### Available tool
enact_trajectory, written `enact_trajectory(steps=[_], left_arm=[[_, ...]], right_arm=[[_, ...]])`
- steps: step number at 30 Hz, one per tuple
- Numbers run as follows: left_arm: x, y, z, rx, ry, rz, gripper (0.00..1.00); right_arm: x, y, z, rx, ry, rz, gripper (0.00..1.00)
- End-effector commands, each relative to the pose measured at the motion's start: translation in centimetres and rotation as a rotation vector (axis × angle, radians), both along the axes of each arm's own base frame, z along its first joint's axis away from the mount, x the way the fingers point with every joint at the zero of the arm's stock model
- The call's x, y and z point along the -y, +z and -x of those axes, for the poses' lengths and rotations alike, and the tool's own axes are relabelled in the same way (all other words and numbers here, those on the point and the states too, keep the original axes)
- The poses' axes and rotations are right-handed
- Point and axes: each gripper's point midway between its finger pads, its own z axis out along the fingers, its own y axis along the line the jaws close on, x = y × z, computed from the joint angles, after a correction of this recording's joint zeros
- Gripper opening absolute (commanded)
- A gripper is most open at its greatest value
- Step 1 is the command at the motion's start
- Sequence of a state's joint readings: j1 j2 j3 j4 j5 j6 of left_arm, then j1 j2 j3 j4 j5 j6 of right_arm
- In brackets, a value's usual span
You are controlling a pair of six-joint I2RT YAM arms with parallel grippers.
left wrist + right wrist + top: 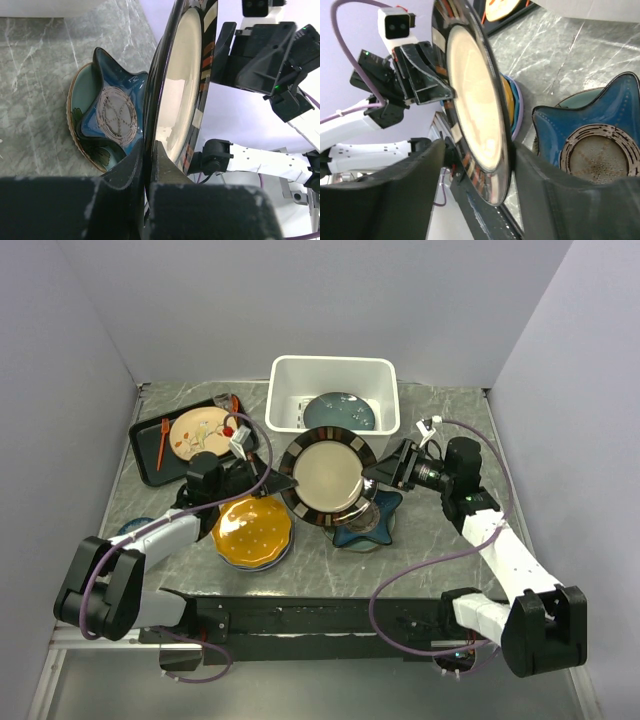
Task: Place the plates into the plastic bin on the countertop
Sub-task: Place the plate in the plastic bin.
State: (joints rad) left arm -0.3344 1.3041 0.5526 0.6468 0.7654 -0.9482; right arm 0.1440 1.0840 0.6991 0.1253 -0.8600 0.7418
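Observation:
The dark-rimmed beige plate [328,477] hangs tilted above the countertop [450,430], in front of the white plastic bin [333,361]. My left gripper [284,483] is shut on its left rim; the wrist view shows the jaws [149,147] pinching the rim of the plate [182,85]. My right gripper [376,472] is open, its fingers straddling the plate's right rim [475,105]; one finger [530,165] touches it, the other stands apart. A glossy teal plate [340,412] lies in the bin. An orange plate [252,530] tops a stack. A navy star plate [372,522] lies on a pale green one [82,90].
A black tray [150,462] with a beige plate [200,432] and orange utensils sits at the back left. A small blue bowl [135,527] shows by the left arm. Walls close the counter on three sides.

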Motion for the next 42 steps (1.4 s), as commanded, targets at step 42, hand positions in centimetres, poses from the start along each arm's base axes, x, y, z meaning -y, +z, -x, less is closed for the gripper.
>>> enact_trajectory(steps=[42], left_arm=[[2.2,12.2,-9.6,0.266,0.071,0.029,0.01]], right_arm=[[5.3,-1.8,0.4,0.098,-0.281,0.208,1.0]])
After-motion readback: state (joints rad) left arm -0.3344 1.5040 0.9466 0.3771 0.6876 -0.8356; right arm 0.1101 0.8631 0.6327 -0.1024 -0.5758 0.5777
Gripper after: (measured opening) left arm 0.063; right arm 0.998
